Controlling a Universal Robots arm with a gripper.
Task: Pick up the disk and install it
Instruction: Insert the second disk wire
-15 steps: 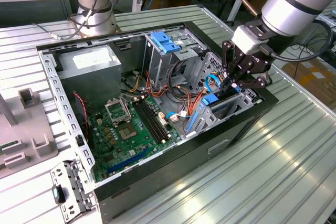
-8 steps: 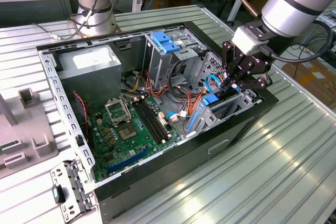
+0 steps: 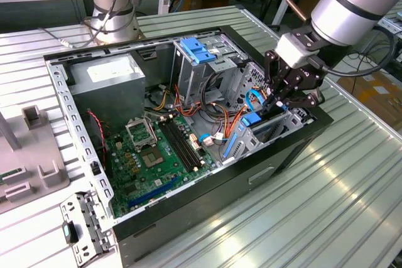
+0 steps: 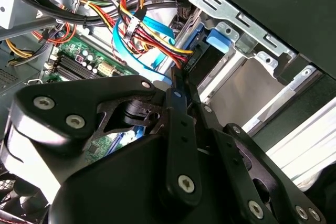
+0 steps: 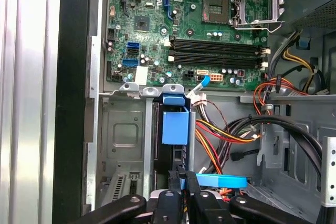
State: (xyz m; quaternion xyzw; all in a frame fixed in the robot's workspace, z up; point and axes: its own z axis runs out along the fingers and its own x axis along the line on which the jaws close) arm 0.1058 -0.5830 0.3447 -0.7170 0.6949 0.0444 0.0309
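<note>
Blue-framed disk [image 5: 173,129] sits edge-down in the drive bay [image 5: 123,145], gripper [image 5: 182,181] pinched narrow on its rear edge.
Best pressed straight along the slot, clear of the cables [image 5: 231,135].

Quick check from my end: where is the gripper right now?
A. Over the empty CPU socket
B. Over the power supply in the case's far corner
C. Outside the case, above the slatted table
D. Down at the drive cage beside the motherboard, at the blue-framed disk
D. In the exterior view the gripper reaches down into the drive cage, and in the first wrist view its fingertips sit right at the blue-framed disk standing in that cage, next to the motherboard.
</note>
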